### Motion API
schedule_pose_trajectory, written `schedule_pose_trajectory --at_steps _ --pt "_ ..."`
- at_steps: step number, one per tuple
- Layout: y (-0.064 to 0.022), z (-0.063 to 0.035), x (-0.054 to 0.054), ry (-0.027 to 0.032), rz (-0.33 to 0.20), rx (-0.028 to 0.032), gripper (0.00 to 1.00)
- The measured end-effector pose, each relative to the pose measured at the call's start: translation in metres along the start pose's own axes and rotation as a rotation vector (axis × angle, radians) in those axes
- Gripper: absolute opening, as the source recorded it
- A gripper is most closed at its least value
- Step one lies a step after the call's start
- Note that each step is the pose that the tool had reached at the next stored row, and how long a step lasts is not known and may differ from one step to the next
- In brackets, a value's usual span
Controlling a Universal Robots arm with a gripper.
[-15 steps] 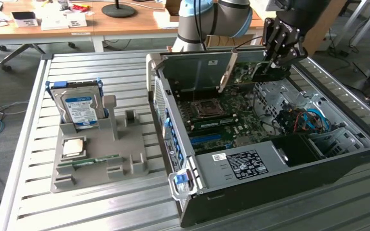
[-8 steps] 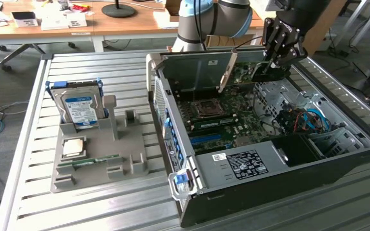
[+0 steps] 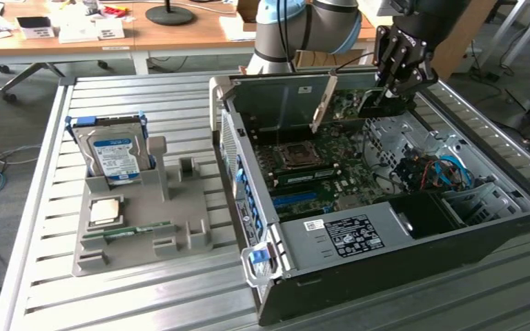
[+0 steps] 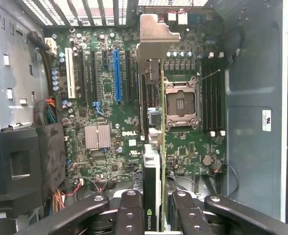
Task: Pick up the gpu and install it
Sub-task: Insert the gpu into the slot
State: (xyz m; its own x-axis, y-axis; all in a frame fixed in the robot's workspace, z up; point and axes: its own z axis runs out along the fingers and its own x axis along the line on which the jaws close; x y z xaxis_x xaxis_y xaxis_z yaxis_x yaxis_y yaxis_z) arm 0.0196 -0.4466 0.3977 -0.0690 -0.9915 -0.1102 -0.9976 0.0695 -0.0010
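Gpu is pinched edge-on by the gripper at two o'clock of the CPU socket, exterior view; lowered misaligned, its edge could be jammed against the motherboard.

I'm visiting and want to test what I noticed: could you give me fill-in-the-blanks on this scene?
The gripper is shut on the ___. It holds that card over the green ___ of the open computer case. At the exterior view's left, the hard drive stands ___ in a gray holder.
Missing: gpu; motherboard; upright.
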Motion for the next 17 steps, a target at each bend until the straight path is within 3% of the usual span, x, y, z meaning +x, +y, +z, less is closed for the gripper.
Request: schedule_pose_trajectory --at_steps 6,17 --pt "0.0062 0.0000 0.0004 0.0000 0.000 0.0001 0.27" --pt "0.0070 0.0055 0.0013 0.0002 0.000 0.0000 0.27"
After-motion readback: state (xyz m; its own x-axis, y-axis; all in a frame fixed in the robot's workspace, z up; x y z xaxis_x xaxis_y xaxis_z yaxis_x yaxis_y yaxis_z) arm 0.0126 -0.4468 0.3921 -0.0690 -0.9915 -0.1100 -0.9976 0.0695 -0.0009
